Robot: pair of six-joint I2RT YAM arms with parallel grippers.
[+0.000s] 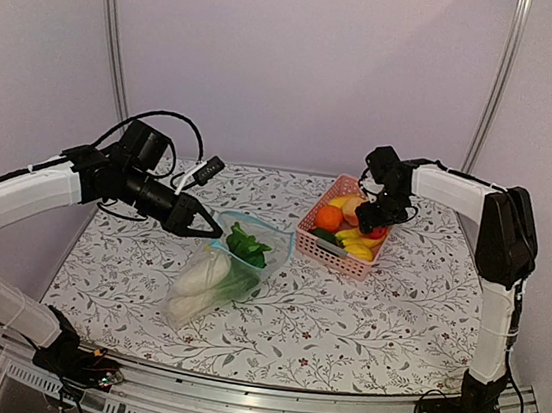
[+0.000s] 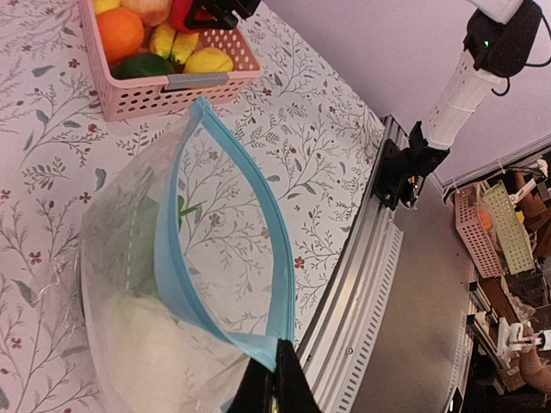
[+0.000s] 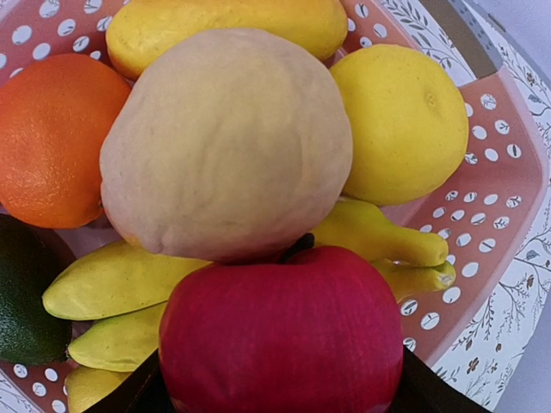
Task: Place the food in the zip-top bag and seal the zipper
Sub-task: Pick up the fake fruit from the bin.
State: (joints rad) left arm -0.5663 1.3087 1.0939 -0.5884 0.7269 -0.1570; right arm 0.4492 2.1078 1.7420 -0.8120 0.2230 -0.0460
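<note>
The clear zip-top bag [image 1: 179,306] lies mid-table with the bok choy [image 1: 202,273] inside; it shows through the plastic in the left wrist view [image 2: 142,340]. My left gripper [image 1: 205,227] is shut on the end of the light-blue zipper [image 2: 168,232], and the bag's mouth stands open. My right gripper [image 1: 379,226] is over the pink basket [image 1: 335,256], shut on the red-pink fruit [image 3: 280,335]. That fruit touches the pale peach fruit [image 3: 224,142] beside it in the basket.
The basket [image 3: 482,249] also holds an orange [image 3: 47,142], a lemon [image 3: 405,120], yellow bananas [image 3: 112,284] and a dark green fruit [image 3: 21,301]. The table's metal front rail [image 2: 362,284] runs close to the bag. Walls enclose the back and sides.
</note>
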